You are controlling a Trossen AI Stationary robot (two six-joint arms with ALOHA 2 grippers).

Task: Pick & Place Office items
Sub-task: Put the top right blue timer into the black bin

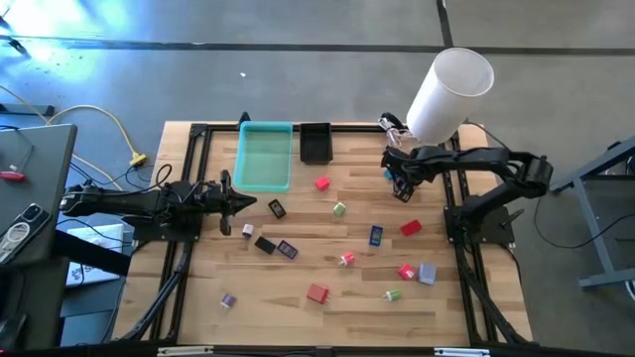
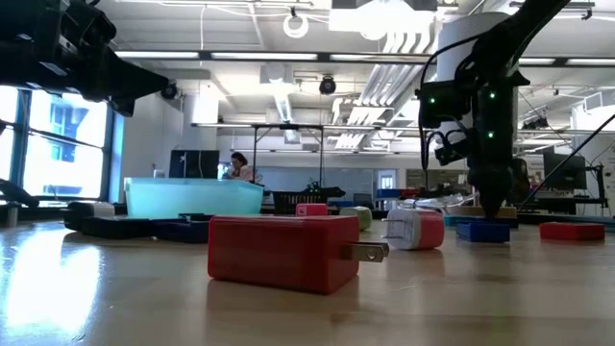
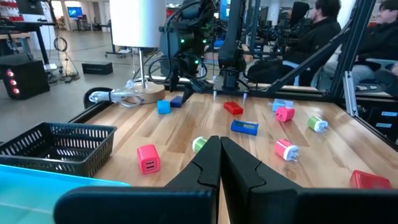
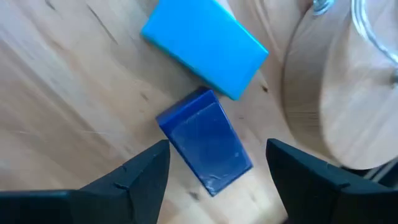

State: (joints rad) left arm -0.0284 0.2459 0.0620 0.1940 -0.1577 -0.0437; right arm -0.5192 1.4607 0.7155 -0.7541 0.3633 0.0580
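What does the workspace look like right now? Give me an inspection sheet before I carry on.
Surface: wooden table, black frame rails along its sides.
Job's things: small office items scattered across the middle and right; dark blue block and light blue block lie between the right gripper's fingers' line and the lamp base; red charger block lies close to the low camera.
Clutter: teal tray, black mesh basket, white lamp at the far edge.
Grippers: left gripper shut, empty, hovering at the left; right gripper open, straddling the dark blue block.
Cables: yellow cable on the floor, left.
Surroundings: seated people beyond the table.
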